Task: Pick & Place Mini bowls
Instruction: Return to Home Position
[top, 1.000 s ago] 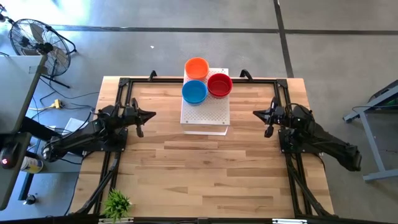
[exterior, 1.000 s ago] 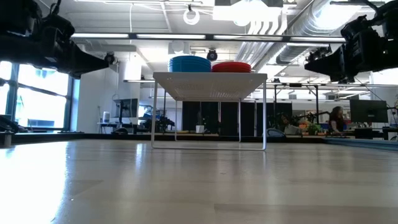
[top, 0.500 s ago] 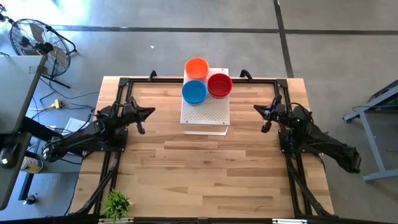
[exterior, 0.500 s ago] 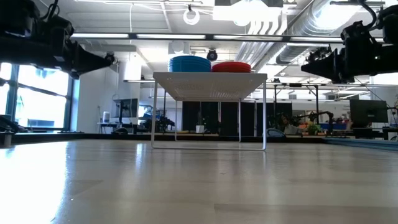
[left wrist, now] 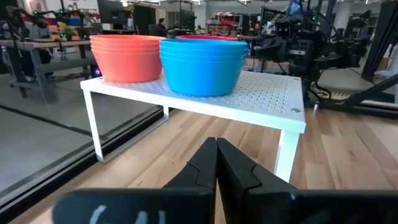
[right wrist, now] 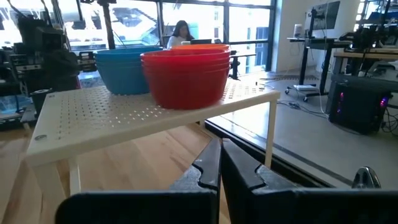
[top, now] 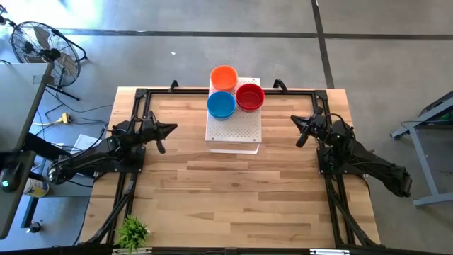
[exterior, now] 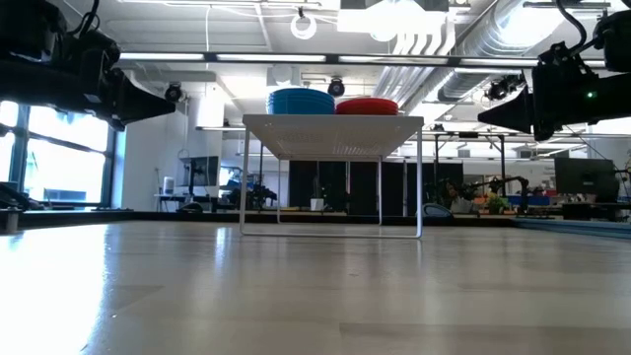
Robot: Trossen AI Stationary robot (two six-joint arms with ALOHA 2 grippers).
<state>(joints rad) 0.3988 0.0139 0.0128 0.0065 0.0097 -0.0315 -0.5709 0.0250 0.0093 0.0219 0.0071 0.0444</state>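
Observation:
The mini bowls stand in three stacks on a white perforated board (top: 233, 129), a small legged shelf at the table's far middle: orange stack (top: 224, 76), blue stack (top: 221, 105), red stack (top: 250, 96). Their bases rest on the board's top. The left wrist view shows the orange stack (left wrist: 127, 57) and the blue stack (left wrist: 202, 63). The right wrist view shows the red stack (right wrist: 185, 74) in front. My left gripper (top: 172, 128) is shut, level, left of the board. My right gripper (top: 294, 119) is shut, level, right of it. Both hold nothing.
Bare wooden tabletop (top: 226, 191) lies between the arms and toward the near edge. Black frame rails (top: 134, 120) run along both table sides. A small green plant (top: 133, 231) sits at the near left corner. A fan (top: 42, 49) stands on the floor far left.
My right gripper has swung its fingertips a little toward the table's far edge and turned at the wrist, staying shut. The bowls and the board have not moved.

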